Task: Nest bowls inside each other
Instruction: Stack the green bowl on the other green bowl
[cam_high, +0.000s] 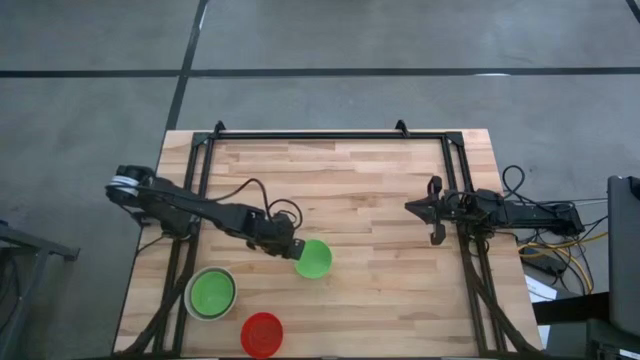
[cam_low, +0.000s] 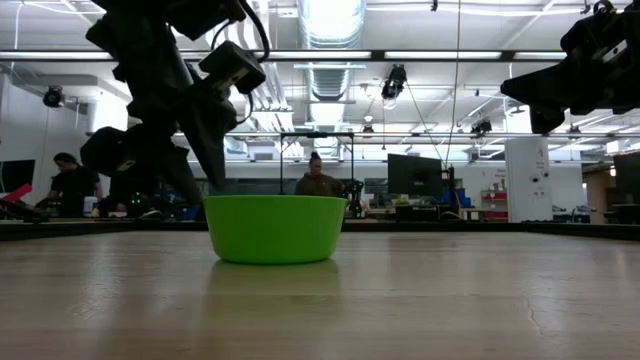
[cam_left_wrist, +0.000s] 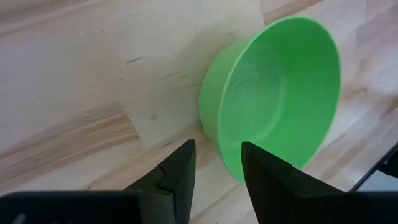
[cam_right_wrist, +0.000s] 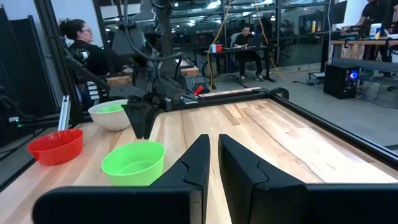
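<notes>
We see the left gripper just beside a loose green bowl near the table's middle front. Its fingers stand parted with a gap between them, one either side of the bowl's near rim in the left wrist view; whether they press the rim we cannot tell. The bowl sits upright on the wooden table.

We count four bowls showing: two green, one red, one pale. The second green bowl sits nested inside the white bowl at the front left. The red bowl stands alone just beside them at the front edge.

The right gripper waits well apart on the right, fingers nearly together and holding nothing.
</notes>
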